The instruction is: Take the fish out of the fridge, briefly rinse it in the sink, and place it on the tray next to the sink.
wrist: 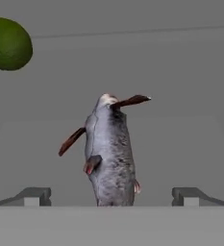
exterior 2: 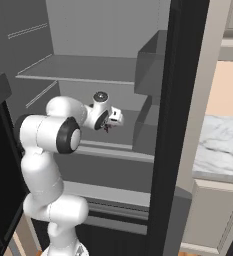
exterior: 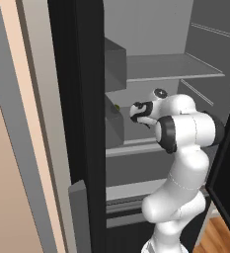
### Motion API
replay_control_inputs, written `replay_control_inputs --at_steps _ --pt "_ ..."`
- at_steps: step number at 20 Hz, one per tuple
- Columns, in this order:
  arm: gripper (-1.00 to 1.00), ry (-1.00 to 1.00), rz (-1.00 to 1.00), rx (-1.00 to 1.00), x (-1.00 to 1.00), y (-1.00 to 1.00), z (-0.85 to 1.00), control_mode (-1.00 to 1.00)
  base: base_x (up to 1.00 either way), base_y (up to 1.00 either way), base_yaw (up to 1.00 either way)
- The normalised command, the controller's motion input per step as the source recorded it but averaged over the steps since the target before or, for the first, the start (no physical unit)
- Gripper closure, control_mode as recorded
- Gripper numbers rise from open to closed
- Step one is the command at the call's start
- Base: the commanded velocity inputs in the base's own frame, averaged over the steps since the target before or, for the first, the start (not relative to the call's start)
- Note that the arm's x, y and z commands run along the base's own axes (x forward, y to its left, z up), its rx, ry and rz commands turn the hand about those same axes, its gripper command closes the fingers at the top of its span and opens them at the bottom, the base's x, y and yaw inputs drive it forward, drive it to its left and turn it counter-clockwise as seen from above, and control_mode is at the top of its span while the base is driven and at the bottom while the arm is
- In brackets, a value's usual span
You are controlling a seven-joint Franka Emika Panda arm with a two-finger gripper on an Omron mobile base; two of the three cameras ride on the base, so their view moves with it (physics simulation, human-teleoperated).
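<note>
grey fridge [exterior: 185, 69] interior all around me — shelves, back wall, door bins, all the same flat grey. my gripper [wrist: 111, 196] is reached in over a middle shelf, jaws spread wide and holding nothing. the fish [wrist: 108, 153] lies on that shelf straight ahead, a slender grey-black body with reddish-brown fins, lined up between my two fingertips [wrist: 34, 196] and running away from me lengthwise. a round green fruit [wrist: 7, 43] sits further off, up at the left of my hand view, well apart from the fish.

risks as i judge them: the fish is narrow and rounded, so if i close off-centre it could squirt sideways or roll out of the pinch. the fins stick out — catching only a fin would give a weak hold that fails on the way to the sink. coming down too far, my fingertips could jam against the shelf before they close.
</note>
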Motion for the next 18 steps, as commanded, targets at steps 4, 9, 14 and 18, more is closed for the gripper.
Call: replay_control_inputs --at_steps 4,9,14,18 --pt "-1.00 0.01 0.00 0.00 0.50 0.00 -0.41 -1.00 0.00 0.00 0.00" --pt "1.00 0.00 0.00 0.03 0.45 0.00 -0.53 -1.00 0.00 0.00 0.00" --pt "1.00 -0.02 0.00 0.01 0.05 0.00 -0.07 -1.00 0.00 0.00 0.00" --pt "1.00 0.00 0.00 0.00 0.00 0.00 0.00 -1.00 0.00 0.00 0.00"
